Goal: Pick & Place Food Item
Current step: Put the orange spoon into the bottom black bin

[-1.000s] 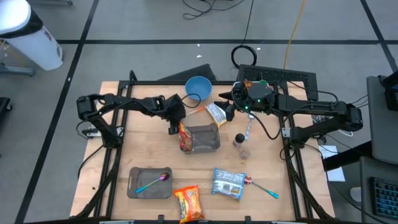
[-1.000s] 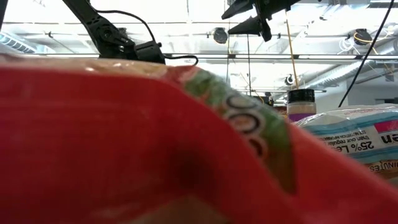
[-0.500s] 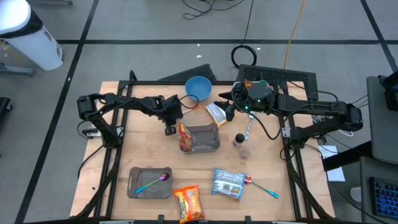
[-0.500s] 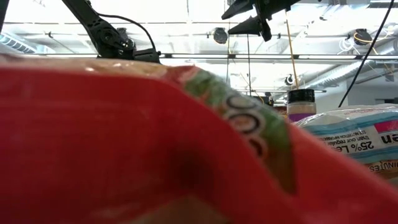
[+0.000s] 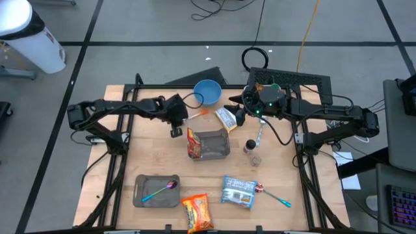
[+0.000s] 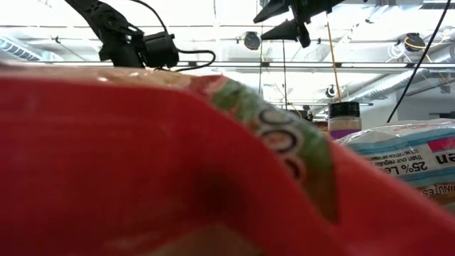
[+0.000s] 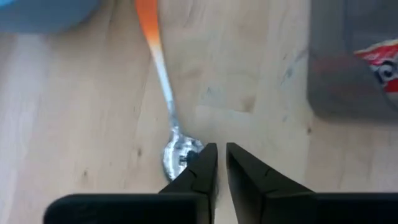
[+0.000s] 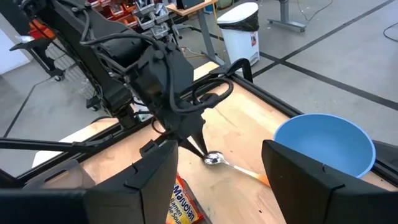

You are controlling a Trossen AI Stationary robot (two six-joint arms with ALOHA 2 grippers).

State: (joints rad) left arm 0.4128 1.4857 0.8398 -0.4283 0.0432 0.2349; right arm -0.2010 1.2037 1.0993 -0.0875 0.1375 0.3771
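L gripper point(image 7: 221, 163) nearly shut, empty, by spoon point(image 7: 177, 149) bowl, R gripper point(image 8: 217, 168) open, empty

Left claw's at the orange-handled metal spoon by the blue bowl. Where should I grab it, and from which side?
Take the orange-handled metal spoon at its thin straight stem, just above the scoop, coming straight down with the left claw straddling the stem. It lies flat on the wooden table, so side approaches look poor; the rounded scoop would probably slip.
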